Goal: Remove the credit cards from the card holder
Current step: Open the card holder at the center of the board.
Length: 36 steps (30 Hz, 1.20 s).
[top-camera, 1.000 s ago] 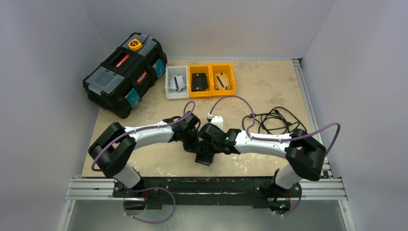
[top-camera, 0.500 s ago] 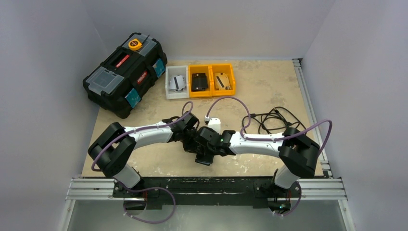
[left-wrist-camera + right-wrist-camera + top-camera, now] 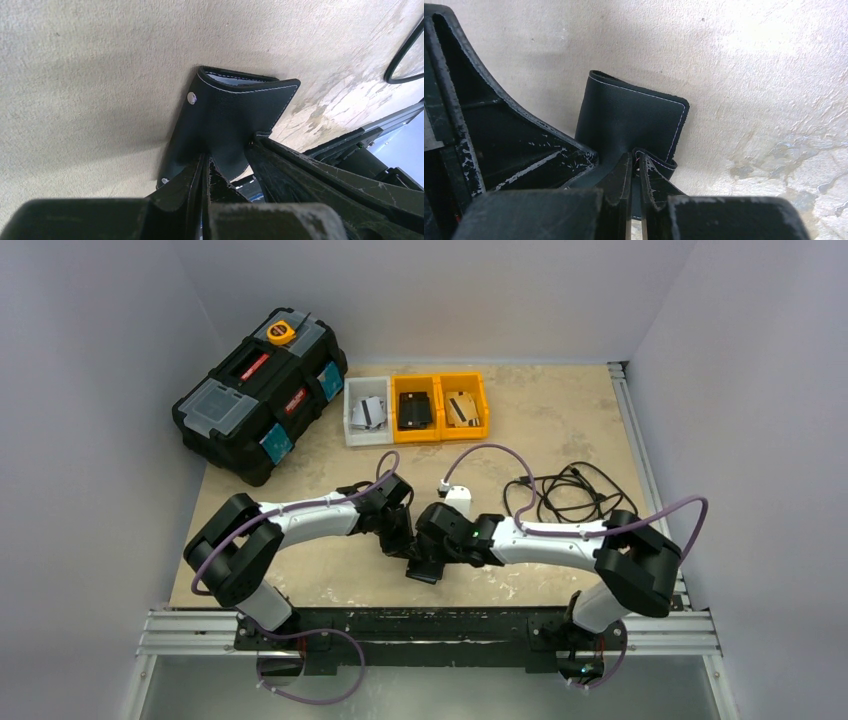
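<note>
Left wrist: card holder [image 3: 227,117] mid-frame.
Clenched by left gripper [image 3: 205,162] and right gripper [image 3: 634,161]; pale top edge, possibly credit cards [image 3: 235,79].

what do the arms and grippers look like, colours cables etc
The left arm and right arm have white tubular links between bulky black joint housings, each trailed by a looping purple cable. The left gripper and right gripper are black, with flat angular fingers scuffed with pale scratches.

Black card holder [image 3: 227,120] — part-folded, cards [image 3: 231,79] inside
</note>
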Tool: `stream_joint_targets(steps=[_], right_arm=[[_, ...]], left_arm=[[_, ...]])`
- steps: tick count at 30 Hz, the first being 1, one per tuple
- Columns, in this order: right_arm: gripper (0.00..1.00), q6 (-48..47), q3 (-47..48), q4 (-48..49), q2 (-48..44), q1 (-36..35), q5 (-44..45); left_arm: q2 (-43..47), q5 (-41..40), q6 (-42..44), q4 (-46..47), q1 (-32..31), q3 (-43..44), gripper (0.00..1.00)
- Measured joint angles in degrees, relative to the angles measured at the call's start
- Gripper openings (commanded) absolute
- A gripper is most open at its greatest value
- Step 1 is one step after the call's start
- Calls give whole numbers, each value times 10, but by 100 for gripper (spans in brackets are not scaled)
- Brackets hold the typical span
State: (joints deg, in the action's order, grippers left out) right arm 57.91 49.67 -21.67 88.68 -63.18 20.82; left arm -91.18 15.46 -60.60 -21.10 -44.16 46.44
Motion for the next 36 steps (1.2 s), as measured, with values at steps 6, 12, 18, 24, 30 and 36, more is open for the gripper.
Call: stream_joint_targets(steps=[6,12,18,24,30,36], right_arm=[[0,7,-59,45,-55,31,-43],[0,7,-118,51,-112,85,-81],[0,5,-124,49,-132,90,-94],[0,-7,-80,-3,-160,92,-88],[0,-32,27,-19,-150,78,-81],[0,-45,99,-17,-81,43,-83]], left_arm=[[-2,2,-6,2,0,0,0],[-3,2,-10,1,0,0,0],[0,0,-3,-1,0,1,10],[50,-59,35,-79,-4,22,30],[139,-101,73,-142,20,45,34],[174,-118,92,-172,42,38,31]])
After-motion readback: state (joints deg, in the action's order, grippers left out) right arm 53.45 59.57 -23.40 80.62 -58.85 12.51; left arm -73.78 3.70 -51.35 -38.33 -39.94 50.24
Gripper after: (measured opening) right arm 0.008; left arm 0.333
